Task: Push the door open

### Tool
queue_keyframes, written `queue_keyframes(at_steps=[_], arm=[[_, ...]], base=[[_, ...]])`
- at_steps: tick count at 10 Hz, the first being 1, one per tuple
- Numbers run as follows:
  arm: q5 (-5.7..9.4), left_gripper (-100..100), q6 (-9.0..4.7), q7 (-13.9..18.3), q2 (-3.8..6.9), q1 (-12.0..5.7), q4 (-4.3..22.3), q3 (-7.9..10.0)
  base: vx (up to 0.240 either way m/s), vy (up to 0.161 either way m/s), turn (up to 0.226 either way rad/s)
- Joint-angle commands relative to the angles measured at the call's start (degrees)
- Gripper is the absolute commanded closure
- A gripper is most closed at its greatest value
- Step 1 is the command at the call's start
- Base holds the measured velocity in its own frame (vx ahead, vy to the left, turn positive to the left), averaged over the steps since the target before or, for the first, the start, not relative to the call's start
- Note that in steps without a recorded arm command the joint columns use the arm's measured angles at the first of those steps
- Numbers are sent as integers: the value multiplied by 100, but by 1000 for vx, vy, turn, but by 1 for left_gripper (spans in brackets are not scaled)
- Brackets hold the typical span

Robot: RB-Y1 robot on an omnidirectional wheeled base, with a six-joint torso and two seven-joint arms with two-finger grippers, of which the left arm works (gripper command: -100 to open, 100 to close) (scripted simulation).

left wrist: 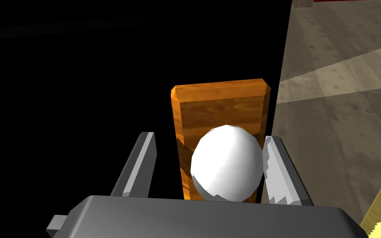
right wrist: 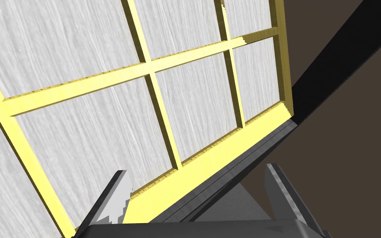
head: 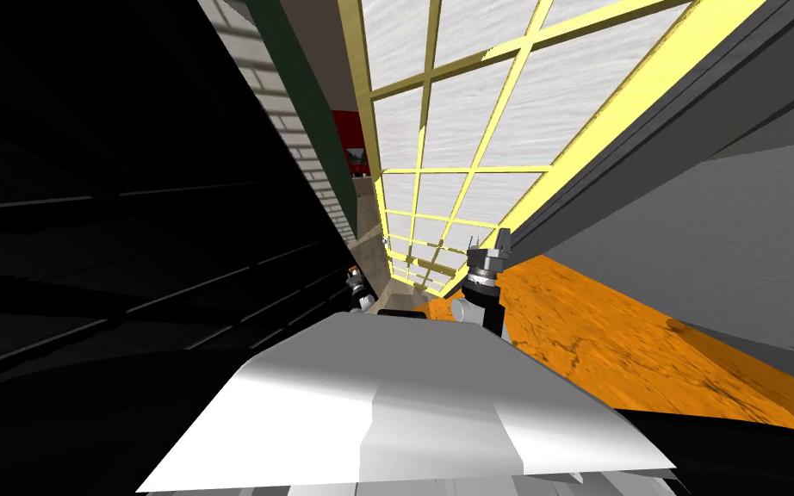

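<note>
Right tool (right wrist: pixel 196 169) spread, facing yellow-framed paned door (right wrist: pixel 82 136), left tool (left wrist: pixel 208 136) spread too

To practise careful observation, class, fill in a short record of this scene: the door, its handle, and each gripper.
door: yellow grid frame, white panes
knob: white, round, mounted on an orange wooden plate
left gripper: open, one finger on each side of the knob
right gripper: open, pointing at the door's panes and frame edge
</note>
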Motion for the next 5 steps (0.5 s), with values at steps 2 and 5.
queue_keyframes(at_steps=[2,5], arm=[[114,100,-99,-95,72,84,-129,188],[180,100,-160,-131,75,59,-101,279]], base=[[53,39,-109],[35,32,-34]])
